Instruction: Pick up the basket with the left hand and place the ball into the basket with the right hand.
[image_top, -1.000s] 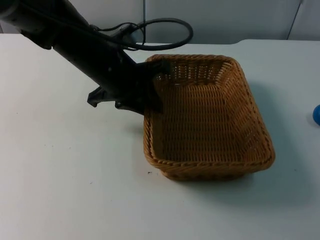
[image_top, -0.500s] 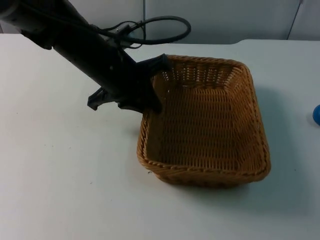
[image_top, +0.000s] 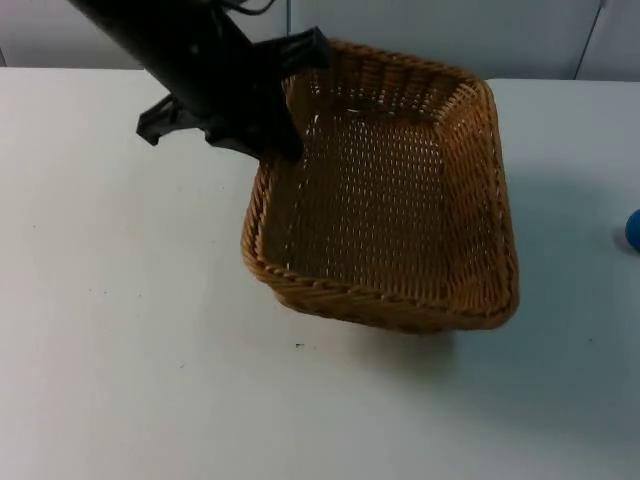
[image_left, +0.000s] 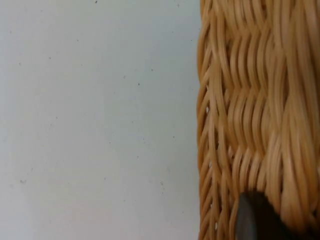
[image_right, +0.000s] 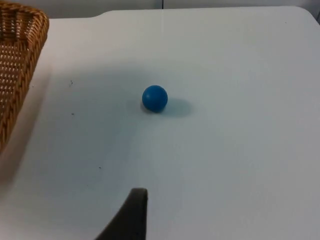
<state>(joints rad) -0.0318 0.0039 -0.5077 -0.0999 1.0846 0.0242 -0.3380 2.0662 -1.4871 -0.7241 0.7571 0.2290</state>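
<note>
While the left arm carries its load, the entries run from the basket outward. Item one: left gripper (image_top: 290, 100), clamped on the basket's upper-left rim, one finger inside the wall and one outside; its wrist view has a black fingertip (image_left: 255, 217) pressed against the weave. Item two: basket (image_top: 400, 200), brown wicker, rectangular, empty, tilted with the held corner highest and, judging by the shadow beneath it, lifted off the white table (image_top: 120, 330); its long axis runs away from the partition wall toward the near table edge. Item three: ball (image_top: 633, 230), blue, small, resting on the table well apart from the basket, off its right-hand long side. Item four: right gripper, waiting short of the ball; its wrist view has one dark fingertip (image_right: 132, 212), the ball (image_right: 154, 98) straight ahead of it and a corner of the basket (image_right: 20, 55) off to the side; whether its jaws stand apart cannot be told. Judgement: lift under way, ball untouched, and the right arm is the nearer to it, with open table between.
</note>
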